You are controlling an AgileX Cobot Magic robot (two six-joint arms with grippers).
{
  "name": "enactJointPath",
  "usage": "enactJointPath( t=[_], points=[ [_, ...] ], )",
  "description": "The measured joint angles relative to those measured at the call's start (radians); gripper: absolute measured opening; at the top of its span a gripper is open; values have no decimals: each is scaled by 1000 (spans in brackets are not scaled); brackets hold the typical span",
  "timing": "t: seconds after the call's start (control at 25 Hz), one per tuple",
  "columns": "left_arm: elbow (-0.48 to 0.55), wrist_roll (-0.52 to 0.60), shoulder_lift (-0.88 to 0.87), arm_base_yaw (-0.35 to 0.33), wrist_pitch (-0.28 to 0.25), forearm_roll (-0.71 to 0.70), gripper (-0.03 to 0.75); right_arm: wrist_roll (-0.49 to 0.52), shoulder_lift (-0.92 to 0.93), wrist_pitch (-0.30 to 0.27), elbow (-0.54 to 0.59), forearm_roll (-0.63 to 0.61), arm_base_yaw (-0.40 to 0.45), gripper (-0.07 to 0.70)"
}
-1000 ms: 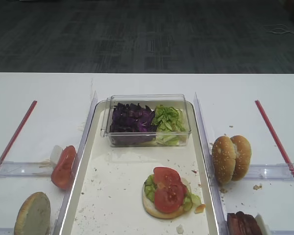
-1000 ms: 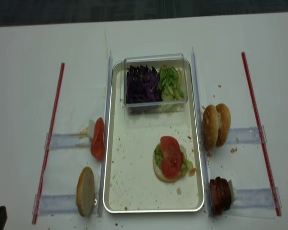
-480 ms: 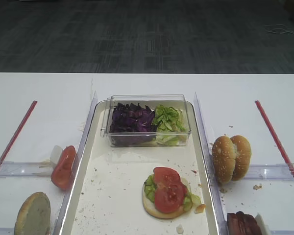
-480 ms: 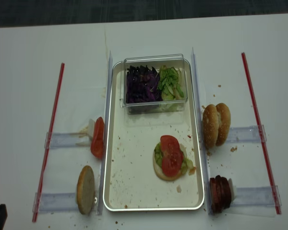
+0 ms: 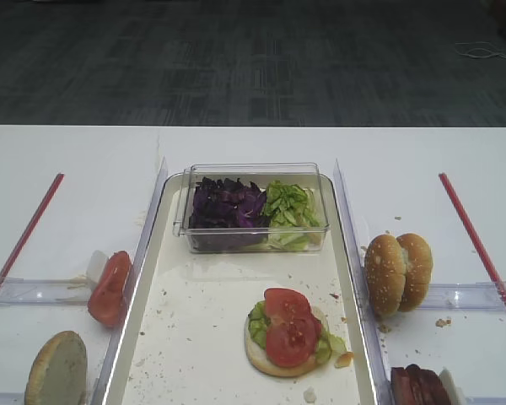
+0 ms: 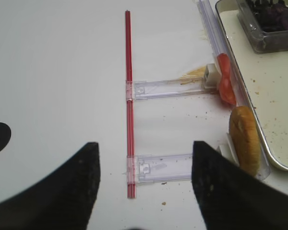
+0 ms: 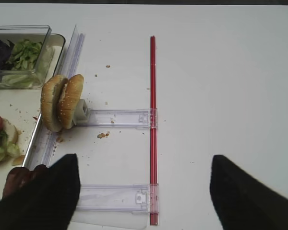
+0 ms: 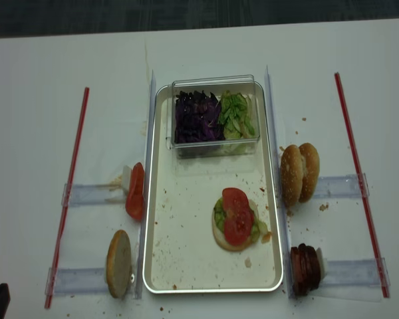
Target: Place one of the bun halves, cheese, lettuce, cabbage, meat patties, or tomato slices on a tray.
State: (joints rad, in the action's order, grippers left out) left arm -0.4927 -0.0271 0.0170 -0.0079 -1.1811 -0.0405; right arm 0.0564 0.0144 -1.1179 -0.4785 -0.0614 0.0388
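The white tray [image 5: 164, 337] [image 8: 186, 256] carries a bun half topped with lettuce and two tomato slices [image 5: 288, 327] [image 8: 237, 218]. Left of the tray, a tomato slice [image 5: 110, 288] [image 6: 224, 82] stands on edge, with a bun half [image 5: 57, 369] [image 6: 245, 140] nearer me. Two bun halves [image 5: 398, 272] [image 7: 62, 101] and the meat patties [image 8: 304, 268] [image 7: 17, 179] stand to its right. Cabbage [image 5: 228, 207] and lettuce [image 5: 291, 207] fill a clear box. No cheese shows. My left gripper [image 6: 144, 187] and right gripper [image 7: 144, 191] hang open over bare table, holding nothing.
Red strips [image 5: 24, 236] [image 5: 481, 245] run along both sides of the table. Clear plastic holders [image 8: 86, 195] [image 8: 339, 186] lie across between strips and tray. The clear box [image 8: 216, 83] sits at the tray's far end. Crumbs speckle the tray floor.
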Motion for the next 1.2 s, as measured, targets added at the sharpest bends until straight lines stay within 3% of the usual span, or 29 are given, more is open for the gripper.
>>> enactJointPath(
  t=[1.2],
  points=[
    [0, 0, 0, 0, 0, 0, 421, 0, 0, 0, 0, 0, 0, 590]
  ],
)
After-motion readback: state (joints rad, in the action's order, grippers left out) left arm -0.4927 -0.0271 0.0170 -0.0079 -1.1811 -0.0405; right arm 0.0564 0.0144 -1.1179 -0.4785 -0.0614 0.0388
